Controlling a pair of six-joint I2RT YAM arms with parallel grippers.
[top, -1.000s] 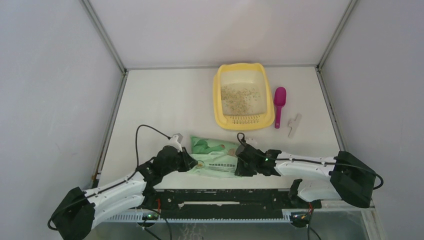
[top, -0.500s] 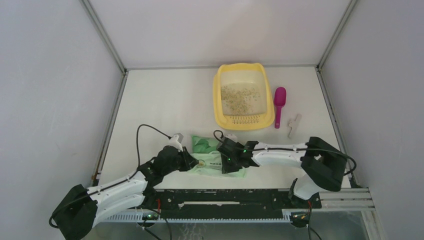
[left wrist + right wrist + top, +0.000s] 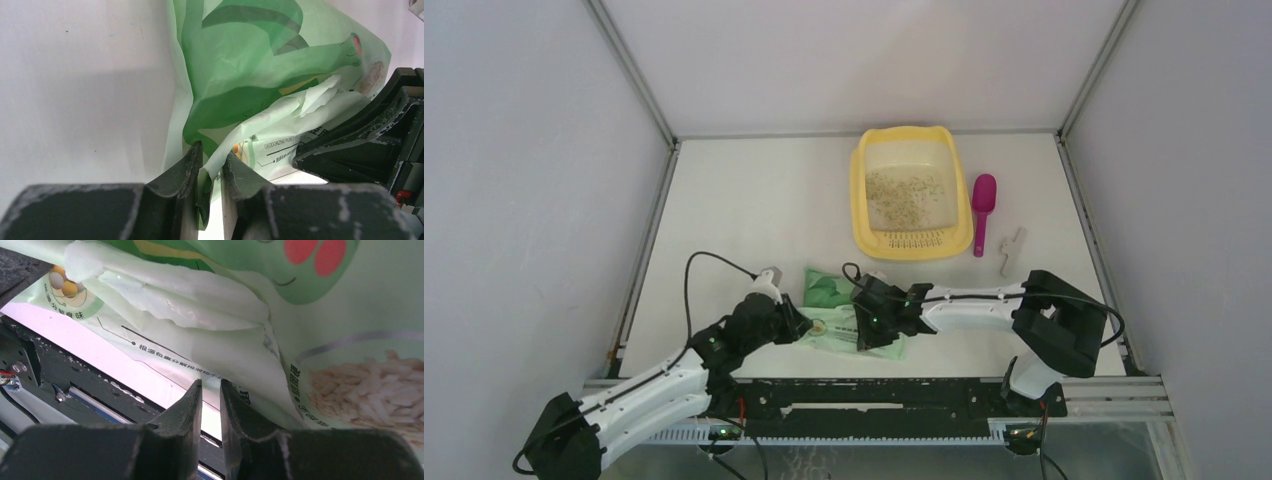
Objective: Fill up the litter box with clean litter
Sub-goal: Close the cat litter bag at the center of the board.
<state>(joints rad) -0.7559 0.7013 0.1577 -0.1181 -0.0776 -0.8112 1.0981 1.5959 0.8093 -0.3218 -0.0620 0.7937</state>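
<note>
now | left fingers (image 3: 186,170) pinch bag (image 3: 240,75) | right fingers (image 3: 189,405): grip unclear | scoop (image 3: 982,205) beside litter box (image 3: 858,200)

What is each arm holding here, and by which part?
The left gripper holds the green bag by a fold at its edge, jaws shut on it. The right gripper sits at the bag's printed edge; grip unclear.

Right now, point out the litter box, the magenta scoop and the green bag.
litter box (image 3: 858,200): top external view, left yellow rim.
magenta scoop (image 3: 984,191): top external view, its bowl.
green bag (image 3: 829,291): top external view, far left corner.
</note>
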